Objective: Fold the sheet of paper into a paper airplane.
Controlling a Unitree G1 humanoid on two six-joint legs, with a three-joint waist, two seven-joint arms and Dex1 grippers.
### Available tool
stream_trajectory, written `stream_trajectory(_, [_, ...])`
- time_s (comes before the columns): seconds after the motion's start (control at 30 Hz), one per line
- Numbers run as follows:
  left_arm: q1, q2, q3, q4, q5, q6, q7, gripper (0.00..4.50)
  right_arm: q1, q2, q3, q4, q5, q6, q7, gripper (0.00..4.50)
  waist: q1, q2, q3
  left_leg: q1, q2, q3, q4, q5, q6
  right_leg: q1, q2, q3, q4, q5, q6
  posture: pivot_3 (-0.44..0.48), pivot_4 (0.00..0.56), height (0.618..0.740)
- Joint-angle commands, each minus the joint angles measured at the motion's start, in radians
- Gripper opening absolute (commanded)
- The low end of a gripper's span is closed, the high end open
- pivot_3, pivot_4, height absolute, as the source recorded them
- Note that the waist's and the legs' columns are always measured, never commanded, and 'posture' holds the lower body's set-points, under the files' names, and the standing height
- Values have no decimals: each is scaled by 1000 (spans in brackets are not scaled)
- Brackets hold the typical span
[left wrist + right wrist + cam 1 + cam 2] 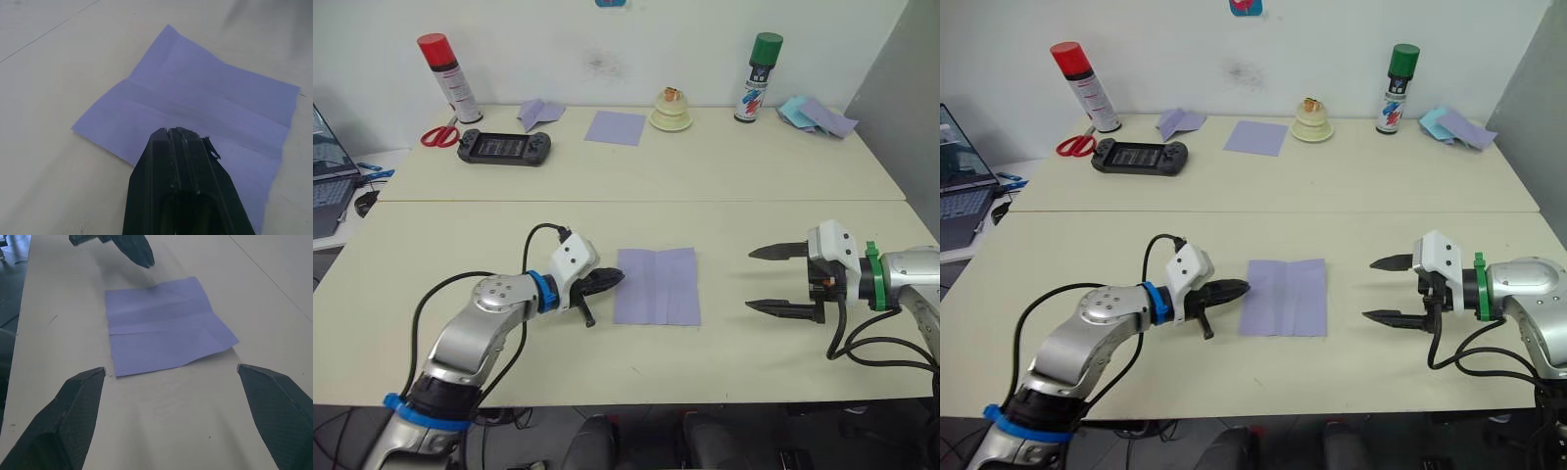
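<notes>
Now our flat, creased lavender sheet of paper [657,286] lies at lower centre of the cream table [705,176]. Our left gripper [610,280], fingers pressed together, hovers above its left edge; our right gripper [764,279] waits wide apart. We should pin firmly, then lift a corner.

L arm w/ blue wrist ring reaches inward, its black two-finger tool [607,280] pinched closed. R arm w/ green ring points inward; its black tool [773,279] gapes wide, fingers well apart.

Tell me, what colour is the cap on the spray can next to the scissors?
Red. The spray can shows best in the left eye view.
</notes>
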Motion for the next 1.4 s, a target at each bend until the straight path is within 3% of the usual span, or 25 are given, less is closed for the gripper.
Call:
stream_trajectory(0.03, [-47, -56, -53, 75, 44, -53, 2, 17, -31, 19, 31, -17, -15, 0, -20, 4500, 0, 0, 0, 0, 0, 0, 0, 0, 0, 0, 0, 0, 0, 0, 0, 0, 150, 740])
stream_trajectory(0.17, [-93, -130, -82, 165, 69, -64, 8, 17, -73, 38, 81, 5, -54, 24, -47, 4500, 0, 0, 0, -1, 0, 0, 1, 0, 0, -1, 0, 0, 0, 0, 0, 0, 150, 740])
stream_trajectory(0.47, [-80, -113, -111, 271, 152, -82, 7, 17, -166, 87, 170, 143, -192, 13, -128, 4500, -2, 0, 0, -1, 0, -1, 1, 0, -1, -1, 0, -1, 1, 0, 0, 0, 150, 740])
stream_trajectory(0.5, [-79, -112, -112, 279, 156, -84, 7, 3, -177, 96, 179, 160, -210, 4, -138, 4331, -2, 0, 0, -1, 0, -1, 2, 1, -1, -1, 0, 0, 2, 0, 0, 0, 150, 740])
stream_trajectory(0.57, [-76, -109, -121, 291, 166, -86, 6, 0, -200, 111, 210, 195, -255, -19, -150, 3911, -3, 0, 0, 0, -1, -1, 2, 1, -1, -1, 0, 0, 4, 0, 0, 0, 150, 740])
stream_trajectory(0.9, [-78, -128, -138, 299, 179, -75, -1, 0, -309, 219, 358, 435, -439, -148, -160, 112, -7, 1, -1, 8, -1, 0, 2, 4, -2, 0, 1, 1, 14, 0, 0, 0, 150, 740])
stream_trajectory(1.2, [-78, -130, -144, 308, 187, -74, -6, 0, -385, 331, 386, 557, -463, -193, -122, 48, -7, 1, -1, 9, -1, -1, 2, 5, -2, 1, 1, 0, 15, 0, 0, 0, 150, 740])
stream_trajectory(1.4, [-79, -131, -142, 317, 188, -77, -6, 0, -413, 375, 345, 511, -394, -166, -53, 48, -6, 1, -1, 9, -1, -1, 2, 5, -2, 1, 1, 0, 15, 0, 0, 0, 150, 740])
